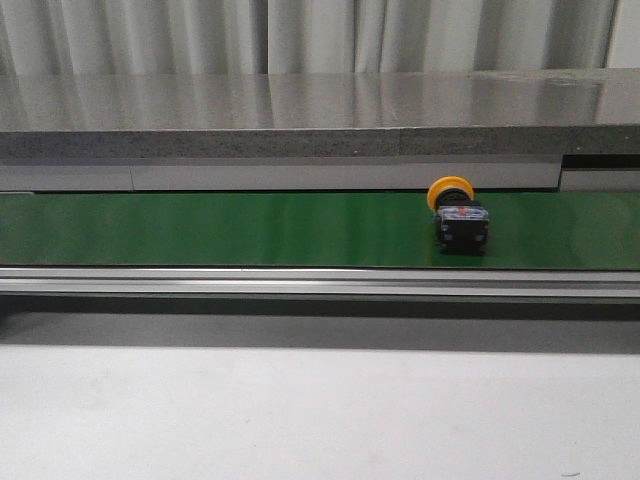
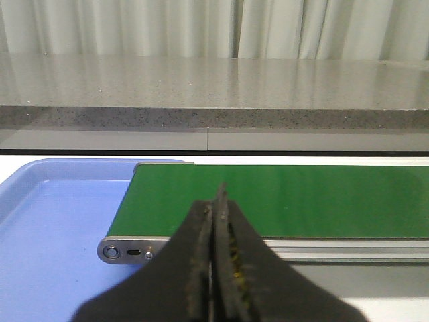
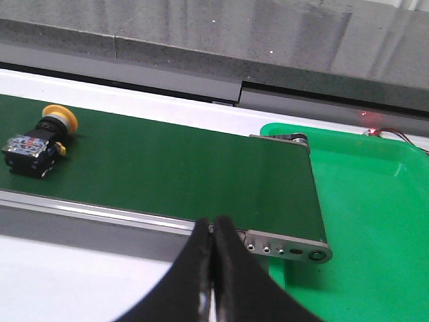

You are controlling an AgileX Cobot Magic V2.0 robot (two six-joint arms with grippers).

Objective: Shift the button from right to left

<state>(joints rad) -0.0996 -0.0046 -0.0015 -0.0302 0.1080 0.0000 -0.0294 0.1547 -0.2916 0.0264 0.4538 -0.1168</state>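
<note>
The button (image 1: 457, 216), with a yellow mushroom head and a boxy black body, lies on its side on the green belt (image 1: 220, 228), right of the middle. It also shows in the right wrist view (image 3: 37, 143). My right gripper (image 3: 213, 228) is shut and empty, in front of the belt's right end, apart from the button. My left gripper (image 2: 216, 201) is shut and empty, in front of the belt's left end (image 2: 268, 198). Neither gripper shows in the front view.
A blue tray (image 2: 47, 221) sits under the belt's left end. A green tray (image 3: 375, 215) sits under the belt's right end. A grey stone ledge (image 1: 320, 115) runs behind the belt. The belt's metal rail (image 1: 320, 282) runs along its front, with white table (image 1: 320, 420) before it.
</note>
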